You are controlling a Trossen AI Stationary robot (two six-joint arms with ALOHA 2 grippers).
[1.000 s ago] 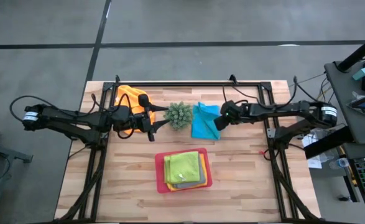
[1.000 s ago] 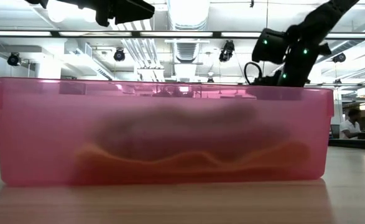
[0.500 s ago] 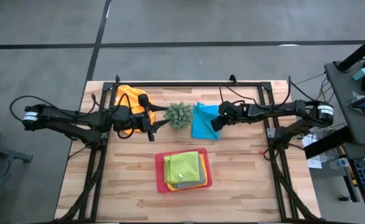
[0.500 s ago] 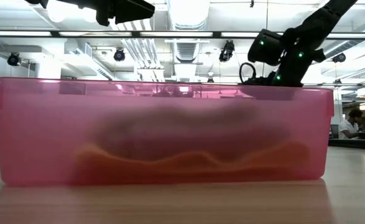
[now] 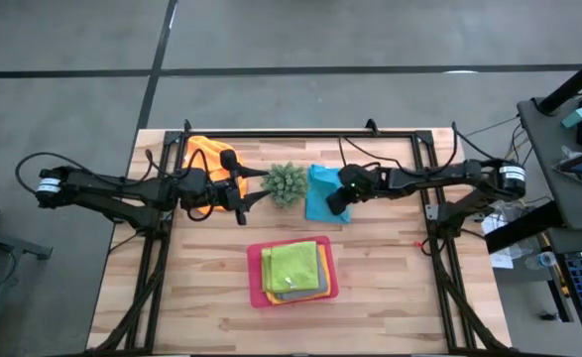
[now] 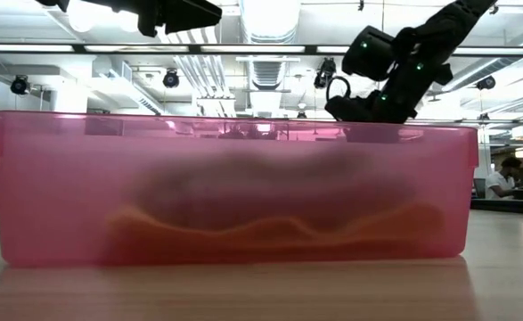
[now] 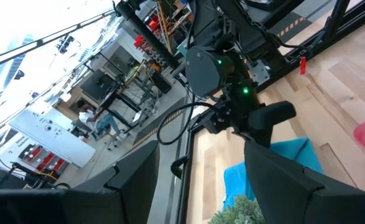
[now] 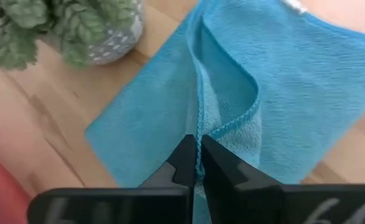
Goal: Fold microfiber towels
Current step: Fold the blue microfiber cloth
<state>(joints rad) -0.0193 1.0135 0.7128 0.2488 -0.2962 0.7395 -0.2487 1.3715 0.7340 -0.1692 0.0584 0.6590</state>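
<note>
A light blue towel (image 5: 317, 201) lies flat on the table's far half, right of a small spiky plant (image 5: 286, 184). My right gripper (image 5: 338, 199) is on its right part, shut on its edge (image 8: 198, 163). An orange towel (image 5: 203, 154) lies crumpled at the far left. My left gripper (image 5: 241, 192) hovers beside it, level and open (image 7: 201, 186), with nothing between its fingers. A lime green towel (image 5: 292, 266) tops a folded stack in the pink tray (image 5: 254, 274). My right gripper pinches the blue towel's hemmed edge (image 8: 199, 134) between its two fingertips (image 8: 183, 163). It comes slanting down from the table's right side. The pinched edge stands up as a small ridge; the towel's other parts (image 8: 294, 81) lie on the table. One layer or several, I cannot tell.
The plant's pot (image 8: 110, 46) stands just beyond the blue towel's left edge. The tray (image 6: 234, 187) sits at the near middle and fills the low view. Black frame rails (image 5: 300, 134) run along the far edge and both sides. Bare wood (image 5: 390, 278) shows right of the tray.
My right gripper has moved toward the table's left, over the blue towel toward the plant, and has tipped further downward. The towel's right edge has drawn in toward its middle, while its left part beside the plant has stayed in place.
</note>
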